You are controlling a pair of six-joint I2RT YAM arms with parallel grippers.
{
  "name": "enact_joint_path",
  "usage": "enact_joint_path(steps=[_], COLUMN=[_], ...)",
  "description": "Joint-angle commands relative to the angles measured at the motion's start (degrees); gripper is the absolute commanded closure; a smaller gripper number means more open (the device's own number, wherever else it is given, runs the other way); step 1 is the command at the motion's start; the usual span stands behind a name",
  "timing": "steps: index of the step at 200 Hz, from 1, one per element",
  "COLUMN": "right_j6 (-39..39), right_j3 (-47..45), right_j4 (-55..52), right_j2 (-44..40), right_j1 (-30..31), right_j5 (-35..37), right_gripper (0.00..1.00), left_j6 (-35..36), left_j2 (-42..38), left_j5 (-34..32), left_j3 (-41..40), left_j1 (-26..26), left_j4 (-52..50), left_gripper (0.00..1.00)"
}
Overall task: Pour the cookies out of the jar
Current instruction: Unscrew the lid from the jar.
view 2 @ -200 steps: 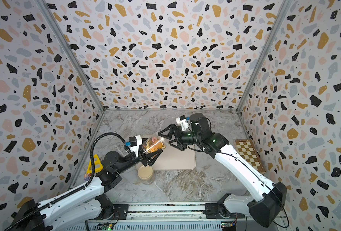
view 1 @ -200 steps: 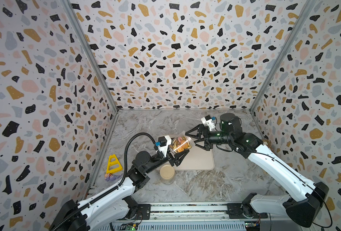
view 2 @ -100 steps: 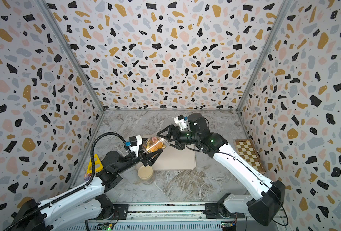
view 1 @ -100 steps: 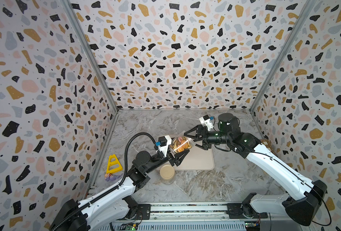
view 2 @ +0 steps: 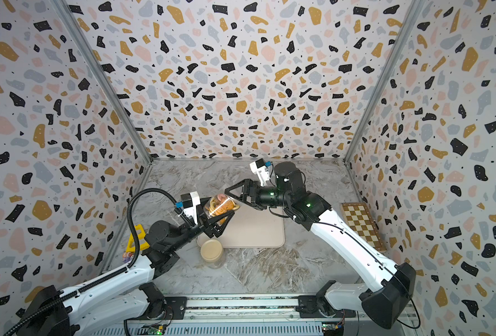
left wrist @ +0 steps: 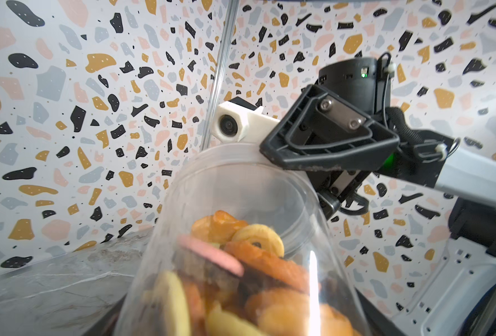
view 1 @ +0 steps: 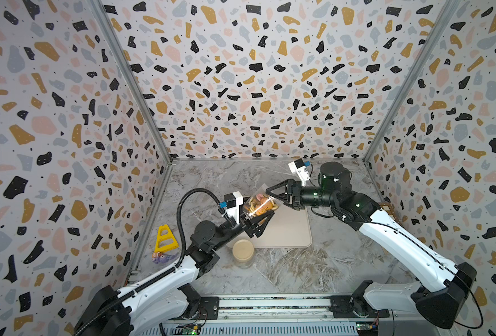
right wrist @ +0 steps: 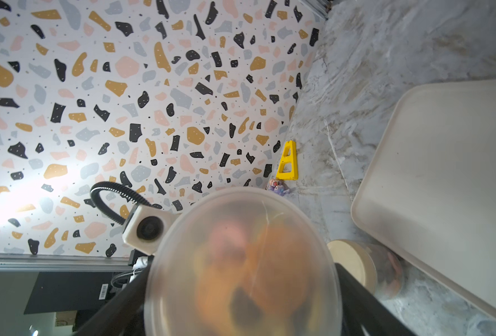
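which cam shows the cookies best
The left wrist view: the cookies sit close up inside the clear jar, so colours and ring shapes read. Both top views show only a small orange cluster. The right wrist view blurs them behind the frosted lid.
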Motion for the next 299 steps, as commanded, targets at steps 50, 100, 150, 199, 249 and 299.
enact_joint_path(steps=[50, 100, 150, 199, 249, 299], right_j6=[-11.3, -10.6, 1.0, 8.6, 12.4, 13.6], right_j3=[-1.2, 8.6, 10.5, 11.8, 8.4, 6.4], right_j4=[7.9, -16.4, -28.7, -26.6, -22.1, -20.6], right_j2=[-3.1, -2.3, -1.6, 0.8, -0.3, -0.2], right_j1=[0.5, -0.4, -7.3, -1.7, -1.0, 1.1], right_j5=[-6.5, 6.0, 4.2, 2.5, 3.1, 5.0], right_gripper=[0.14, 0.01, 0.01, 0.01, 0.01, 0.01], left_j6=[-14.6, 4.5, 15.2, 24.7, 24.2, 22.5], left_j2=[-0.1, -3.6, -3.4, -3.4, -3.5, -2.8], left_j5=[2.6, 4.6, 3.6, 2.0, 2.5, 2.6], left_j3=[0.4, 2.5, 3.1, 6.0, 5.5, 5.6], left_j1=[0.0, -0.1, -0.2, -0.5, -0.6, -0.8], left_j4=[22.4, -2.1, -8.6, -14.2, -12.1, -9.4], left_gripper=[1.0, 1.0, 1.0, 1.0, 1.0, 1.0])
